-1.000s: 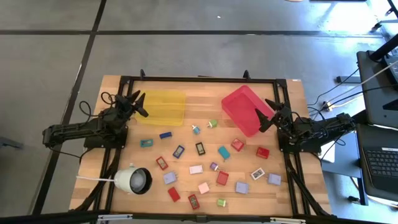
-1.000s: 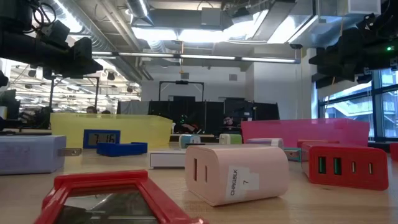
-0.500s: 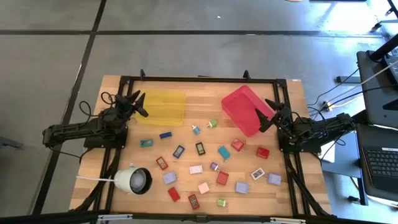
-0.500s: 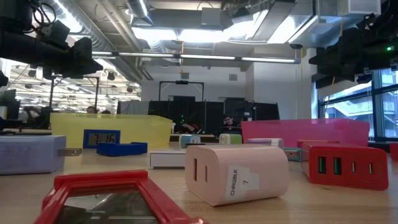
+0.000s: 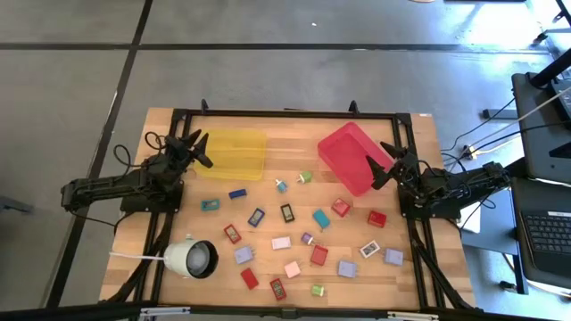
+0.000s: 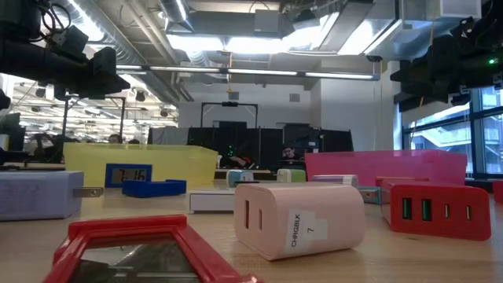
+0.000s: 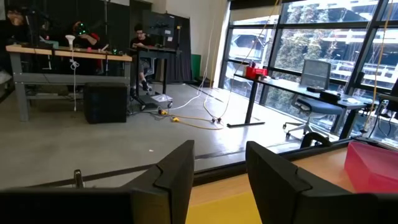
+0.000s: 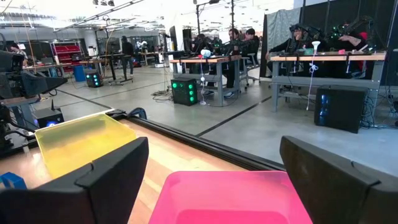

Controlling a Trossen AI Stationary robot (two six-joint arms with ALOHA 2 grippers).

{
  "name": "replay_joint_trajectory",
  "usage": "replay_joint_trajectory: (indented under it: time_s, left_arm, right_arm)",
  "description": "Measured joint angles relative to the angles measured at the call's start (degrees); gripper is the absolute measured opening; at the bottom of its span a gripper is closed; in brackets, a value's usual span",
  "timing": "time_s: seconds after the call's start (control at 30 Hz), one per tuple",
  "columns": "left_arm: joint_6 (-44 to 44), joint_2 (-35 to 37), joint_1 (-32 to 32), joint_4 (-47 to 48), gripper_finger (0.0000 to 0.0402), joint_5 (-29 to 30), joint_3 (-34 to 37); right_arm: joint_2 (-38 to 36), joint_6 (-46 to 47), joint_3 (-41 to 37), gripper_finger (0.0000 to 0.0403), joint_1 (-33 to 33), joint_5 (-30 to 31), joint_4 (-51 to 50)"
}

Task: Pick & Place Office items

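Note:
Several small flat office items in red, blue, teal, lilac, pink, green and white lie scattered flat on the wooden table (image 5: 419, 134), among them a blue one (image 5: 237, 193), a teal one (image 5: 320, 218) and a red one (image 5: 376, 218). The low view shows a pink block (image 6: 299, 218) and a red block (image 6: 428, 208) up close. My left gripper (image 5: 198, 147) hovers open at the yellow tray's left end, its fingers (image 7: 177, 174) bare. My right gripper (image 5: 382, 165) hovers open at the red tray's right side, nothing between its fingers (image 8: 106, 180).
A yellow tray (image 5: 236, 153) stands at the far left and a red tray (image 5: 354, 156) at the far right. A white round lamp-like object (image 5: 192, 259) with a cord lies near the front left. A dark frame (image 5: 294, 114) borders the table.

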State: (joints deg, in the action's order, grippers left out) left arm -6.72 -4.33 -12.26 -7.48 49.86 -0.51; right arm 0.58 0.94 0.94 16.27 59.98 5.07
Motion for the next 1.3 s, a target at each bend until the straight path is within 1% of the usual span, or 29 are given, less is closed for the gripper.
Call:
replay_joint_trajectory:
  time_s: [0.77,0.97,1.07,1.13,1.3]
  left_arm:
    - [-0.21,-0.01,0.00,-0.46,0.0141,0.00,0.02]
    - [-4.24,-0.01,0.00,-0.46,0.0141,0.01,0.01]
    - [-4.56,0.00,-0.02,-0.46,0.0141,-0.27,0.00]
    - [-4.72,0.01,-0.02,-0.46,0.0141,-2.65,0.02]
    - [-4.74,0.01,-0.02,-2.66,0.0141,-13.16,0.02]
  right_arm:
    - [0.00,-0.01,-0.01,0.0366,0.00,-0.01,0.01]
    - [-0.01,-0.01,-0.01,0.0366,0.00,-0.01,0.01]
    - [0.00,-0.01,-0.01,0.0366,0.00,-0.01,0.01]
    - [0.00,-0.01,-0.01,0.0366,0.00,-0.01,0.00]
    - [0.00,-0.01,-0.01,0.0366,0.00,0.40,0.01]
